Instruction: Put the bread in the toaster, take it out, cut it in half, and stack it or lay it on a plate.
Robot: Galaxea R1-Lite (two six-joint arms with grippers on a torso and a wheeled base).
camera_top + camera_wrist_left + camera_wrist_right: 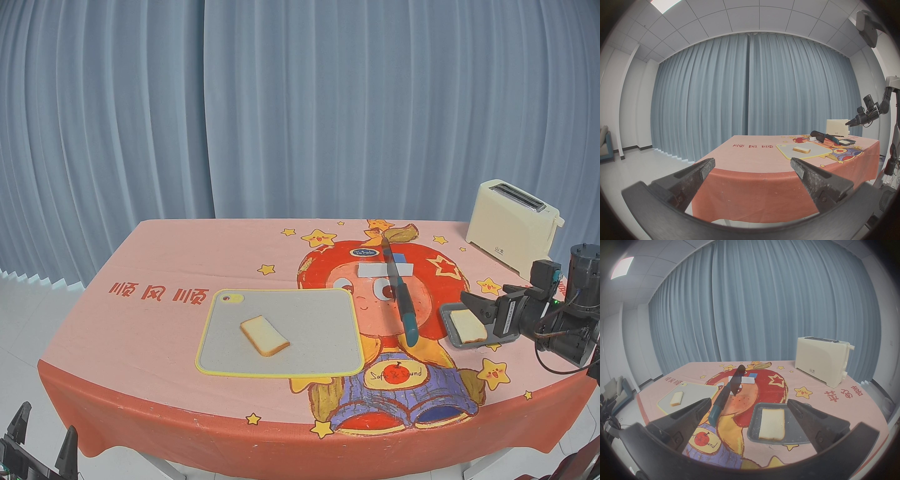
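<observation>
Jaws spread wide and empty, the left tool (47, 425) hangs off the near-left corner of the worktop (156, 325), beyond its edge and well apart from the task's things. Farther in, a yellow-rimmed cutting board (312, 337) carries a small browned piece of bread (264, 335), lying flat near its middle. To the right, a grey tray (797, 430) holds a pale slice of bread (772, 424), and the right tool (470, 300) hovers above the tray's outer side, likewise wide open and gripping nothing. Between board and tray a teal-handled knife (400, 294) lies with its blade across a white block (372, 269), tip pointing away. Farthest back on the right stands the cream toaster (514, 226), slots up. The piece on the board looks like the next pick, and the risk sits there. It lies flat on the board, so descending jaws may skate over it, crush the soft crumb, or catch the rim and drag the board toward the worktop's edge nearby. A tilted grip could also snag the piece on the tray's rim.
</observation>
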